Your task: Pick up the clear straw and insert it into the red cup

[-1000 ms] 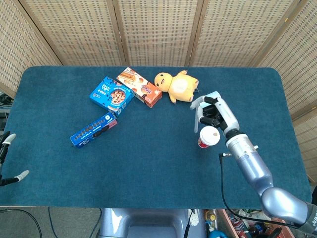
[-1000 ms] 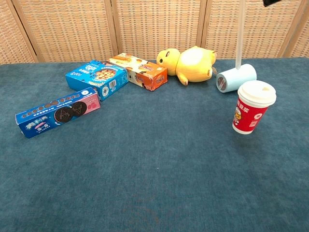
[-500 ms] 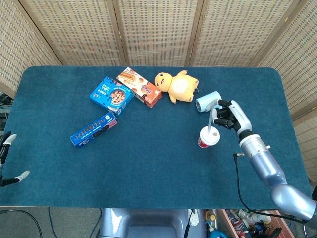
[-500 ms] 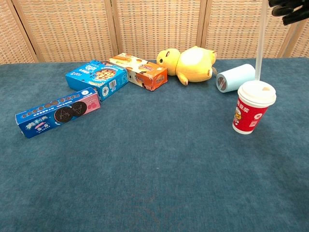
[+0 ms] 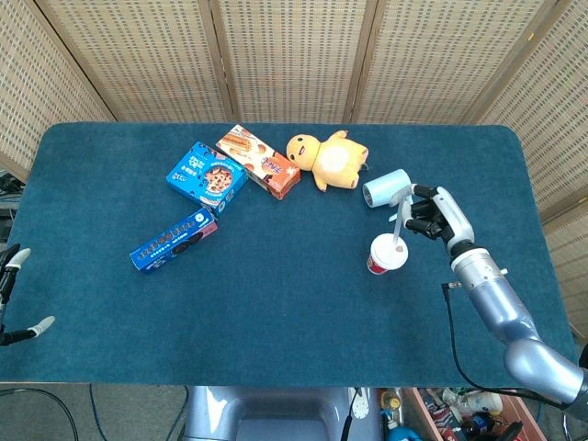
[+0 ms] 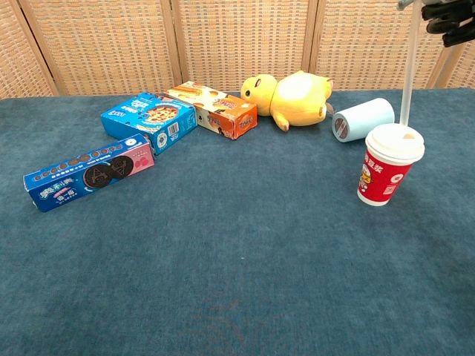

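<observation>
The red cup [image 5: 383, 255] [image 6: 386, 165] with a white lid stands upright on the blue cloth, right of centre. My right hand [image 5: 434, 214] [image 6: 450, 15] hovers just right of and above it, pinching the clear straw [image 5: 401, 220] [image 6: 407, 70] near its top. The straw hangs nearly upright with its lower end at the lid; whether it has gone through the lid I cannot tell. The thumb and fingers of my left hand [image 5: 11, 262] show at the far left edge of the head view, spread wide open and empty.
A light-blue roll [image 5: 385, 187] lies just behind the cup, near my right hand. Farther back sit a yellow plush toy [image 5: 326, 160], an orange snack box [image 5: 258, 162] and one blue cookie box; another blue cookie box lies nearer, at the left. Wicker screens [image 6: 237, 37] stand behind the table.
My right hand has carried the straw rightward, from behind the cup to above its lid, and lowered the tip onto the lid. The cup has not moved.
</observation>
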Robot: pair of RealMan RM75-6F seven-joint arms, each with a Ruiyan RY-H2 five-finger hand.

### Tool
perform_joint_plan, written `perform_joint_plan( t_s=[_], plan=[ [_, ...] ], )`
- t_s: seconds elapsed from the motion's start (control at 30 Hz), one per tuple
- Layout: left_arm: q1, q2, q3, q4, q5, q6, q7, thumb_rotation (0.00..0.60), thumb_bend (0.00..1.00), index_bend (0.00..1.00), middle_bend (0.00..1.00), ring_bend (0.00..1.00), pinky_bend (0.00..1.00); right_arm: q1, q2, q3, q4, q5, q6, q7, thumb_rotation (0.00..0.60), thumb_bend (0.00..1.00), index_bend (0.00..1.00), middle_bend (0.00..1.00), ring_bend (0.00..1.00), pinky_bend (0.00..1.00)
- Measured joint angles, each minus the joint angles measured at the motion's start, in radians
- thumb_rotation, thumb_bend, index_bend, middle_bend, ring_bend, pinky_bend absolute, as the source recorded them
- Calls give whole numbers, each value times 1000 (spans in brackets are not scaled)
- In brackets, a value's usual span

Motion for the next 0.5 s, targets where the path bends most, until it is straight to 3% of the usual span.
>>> perform_joint_plan(
  t_s=[0.5],
  plan=[
    [-1, -2, 1, -1, -1, -4, 4, 600, 102, 0, 0, 0, 0, 28, 11, -61, 44, -23, -3, 55, 600, 691, 767, 969, 836, 1000]
  ],
)
